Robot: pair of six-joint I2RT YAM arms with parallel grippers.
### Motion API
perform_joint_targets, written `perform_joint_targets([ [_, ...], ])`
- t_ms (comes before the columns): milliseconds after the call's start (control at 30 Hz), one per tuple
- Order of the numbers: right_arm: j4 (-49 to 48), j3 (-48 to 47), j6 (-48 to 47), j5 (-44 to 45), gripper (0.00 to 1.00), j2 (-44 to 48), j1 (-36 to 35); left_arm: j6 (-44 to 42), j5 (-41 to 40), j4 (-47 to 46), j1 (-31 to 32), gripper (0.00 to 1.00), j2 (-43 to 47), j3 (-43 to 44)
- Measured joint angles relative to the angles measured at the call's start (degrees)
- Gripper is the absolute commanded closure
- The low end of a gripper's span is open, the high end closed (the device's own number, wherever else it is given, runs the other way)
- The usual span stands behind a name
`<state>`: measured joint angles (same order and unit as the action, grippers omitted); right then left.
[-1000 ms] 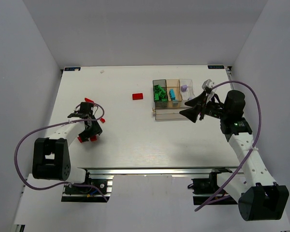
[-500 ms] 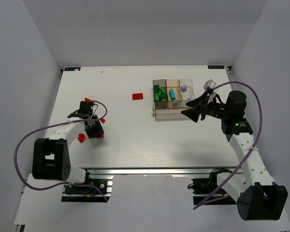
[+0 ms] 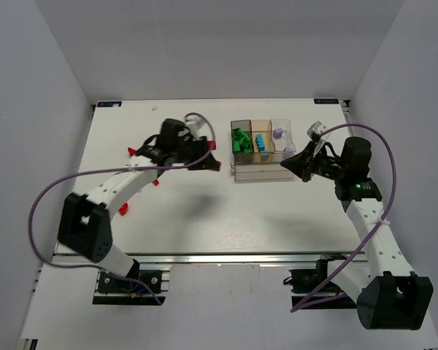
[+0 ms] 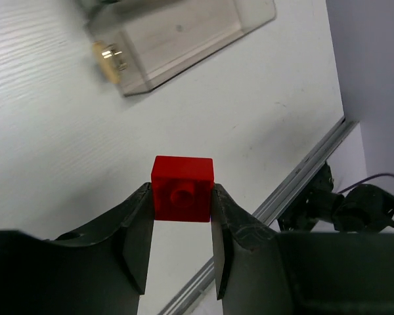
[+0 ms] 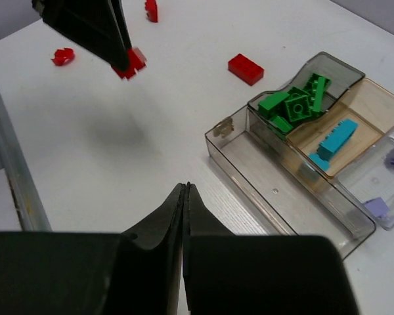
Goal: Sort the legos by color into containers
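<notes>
table [image 4: 262, 98], red brick [image 4: 182, 190] between left jaws

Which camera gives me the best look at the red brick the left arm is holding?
Left wrist: the red brick sits close and sharp at centre, pinched between the jaws. Right wrist shows it small and distant at the jaw tips. Top external barely shows it under the arm.

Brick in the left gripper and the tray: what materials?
The red brick looks like opaque moulded plastic: smooth semi-gloss faces, crisp edges, a round stud. The tray is probably hard transparent plastic, partly tinted: you can see through its glossy walls.
</notes>
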<state>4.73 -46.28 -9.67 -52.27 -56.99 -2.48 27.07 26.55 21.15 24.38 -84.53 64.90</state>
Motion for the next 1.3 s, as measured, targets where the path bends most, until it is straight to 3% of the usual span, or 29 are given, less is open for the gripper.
perform_joint_targets([
  [200,-0.35,0.0,0.48,2.05,1.0,-0.02,1.42,-2.19,-1.16,-0.52,10.54,1.0,-17.55,12.76],
  [433,-0.7,0.11,0.55,1.51,1.0,-1.18,4.04,-2.43,-9.27,1.16,13.53,0.95,-30.99,27.17],
  [500,-0.83,0.28,0.59,1.31,1.0,-1.55,4.28,-2.4,-11.28,1.14,13.62,0.89,-32.59,29.51],
  [567,-0.9,0.31,0.57,1.11,0.94,-1.99,4.37,-2.4,-12.81,1.51,13.62,0.68,-33.97,31.8],
  [633,-1.03,0.31,0.5,1.09,0.8,-2.47,4.39,-2.43,-13.86,1.57,13.62,0.48,-35.78,34.64],
  [700,-1.09,0.33,0.26,1.09,0.69,-2.95,4.39,-2.69,-14.4,1.66,13.55,0.42,-37.2,36.63],
  [767,-1.18,0.33,-0.17,1.11,0.66,-3.5,4.37,-2.78,-14.67,1.97,13.55,0.4,-38.03,37.4],
  [1033,-1.14,0.33,-1.77,2.16,0.63,-6.05,3.8,-3.89,-14.01,3.23,13.57,0.44,-38.56,37.42],
  [1067,-1.09,0.33,-2.29,2.51,0.61,-6.29,3.56,-3.96,-14.01,3.21,13.55,0.5,-38.38,37.27],
  [1100,-1.01,0.31,-2.97,2.84,0.55,-6.6,3.37,-4.0,-14.08,3.21,13.42,0.74,-37.94,36.79],
  [1133,-0.9,0.15,-3.78,3.19,0.52,-7.02,2.78,-3.76,-14.51,2.97,13.22,0.91,-36.98,35.54],
  [1167,-0.61,-0.31,-5.46,3.63,0.5,-7.82,1.77,-3.48,-15.61,2.78,13.16,1.0,-35.34,33.64],
  [1300,1.2,-6.14,-14.58,5.42,0.34,-14.78,-6.29,-2.93,-22.64,2.64,11.78,1.0,-20.61,20.37],
])
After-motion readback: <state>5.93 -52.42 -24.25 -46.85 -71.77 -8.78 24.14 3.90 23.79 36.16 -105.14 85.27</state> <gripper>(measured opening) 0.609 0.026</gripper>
